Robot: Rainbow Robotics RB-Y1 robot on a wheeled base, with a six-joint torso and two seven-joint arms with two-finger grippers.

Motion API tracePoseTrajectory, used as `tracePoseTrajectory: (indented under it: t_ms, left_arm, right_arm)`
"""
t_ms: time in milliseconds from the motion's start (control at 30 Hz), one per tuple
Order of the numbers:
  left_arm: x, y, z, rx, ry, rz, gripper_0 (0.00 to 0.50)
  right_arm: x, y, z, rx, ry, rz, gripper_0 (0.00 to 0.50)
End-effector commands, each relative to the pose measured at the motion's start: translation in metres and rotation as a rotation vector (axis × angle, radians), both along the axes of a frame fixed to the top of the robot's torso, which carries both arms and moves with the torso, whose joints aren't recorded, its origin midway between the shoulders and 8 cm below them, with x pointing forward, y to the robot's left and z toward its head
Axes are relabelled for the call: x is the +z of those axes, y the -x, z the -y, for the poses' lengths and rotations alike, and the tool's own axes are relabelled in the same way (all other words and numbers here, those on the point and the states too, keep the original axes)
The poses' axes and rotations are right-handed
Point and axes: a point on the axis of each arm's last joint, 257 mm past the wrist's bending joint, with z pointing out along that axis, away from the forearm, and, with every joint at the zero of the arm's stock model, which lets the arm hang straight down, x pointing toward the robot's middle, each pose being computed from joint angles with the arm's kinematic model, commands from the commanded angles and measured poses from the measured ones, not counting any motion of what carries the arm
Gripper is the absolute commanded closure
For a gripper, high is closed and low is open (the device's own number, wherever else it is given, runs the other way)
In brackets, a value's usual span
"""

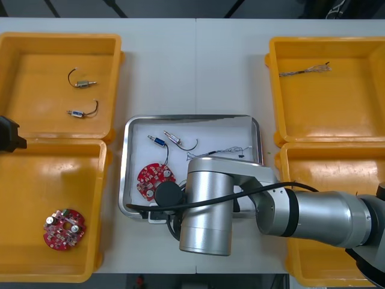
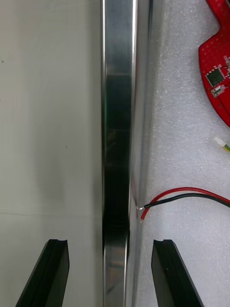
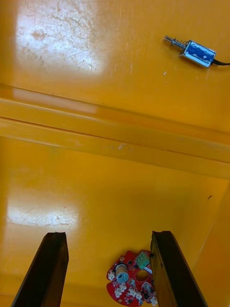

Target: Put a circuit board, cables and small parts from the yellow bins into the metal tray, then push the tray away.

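Metal tray [image 1: 204, 127] sits partly hidden beneath the right arm [image 1: 313, 211]

Right pincer [image 2: 110, 247] spread wide, arm [image 1: 313, 214] bent inward; left pincer [image 3: 108, 237] spread, parked aside.

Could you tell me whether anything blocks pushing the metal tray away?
Nothing visible does: bare table lies beyond the metal tray's far rim. The right claw straddles its near rim; the left claw hangs over a yellow bin.
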Motion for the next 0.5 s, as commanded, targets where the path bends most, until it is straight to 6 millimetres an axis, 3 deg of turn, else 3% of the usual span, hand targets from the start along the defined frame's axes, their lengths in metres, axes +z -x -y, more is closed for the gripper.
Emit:
tracePoseTrajectory:
  t_ms: [33,67,100,133,200,267,500]
  left_arm:
    - [0.015,-0.006,-0.006,-0.056,-0.05,0.029,0.0]
    - [0.015,-0.006,-0.006,-0.056,-0.05,0.029,0.0]
    - [0.015,-0.006,-0.006,-0.056,-0.05,0.029,0.0]
    - [0.015,-0.006,-0.006,-0.056,-0.05,0.029,0.0]
    - [0.015,-0.006,-0.006,-0.056,-0.05,0.029,0.0]
    - [0.015,-0.006,-0.006,-0.056,-0.05,0.029,0.0]
    - [0.015,-0.006,-0.006,-0.056,-0.05,0.029,0.0]
  right_arm:
    - [-0.006,0.012,-0.02,-0.016,-0.051,-0.015,0.021]
    - [-0.006,0.013,-0.02,-0.015,-0.053,-0.015,0.127]
    - [-0.007,0.013,-0.02,-0.016,-0.053,-0.015,0.204]
    - [-0.006,0.013,-0.021,-0.016,-0.056,-0.013,0.375]
    - [-0.007,0.013,-0.022,-0.017,-0.061,-0.014,0.462]
    - [-0.007,0.012,-0.022,-0.022,-0.064,-0.013,0.5]
    - [-0.001,-0.004,-0.017,-0.029,-0.056,0.044,0.5]
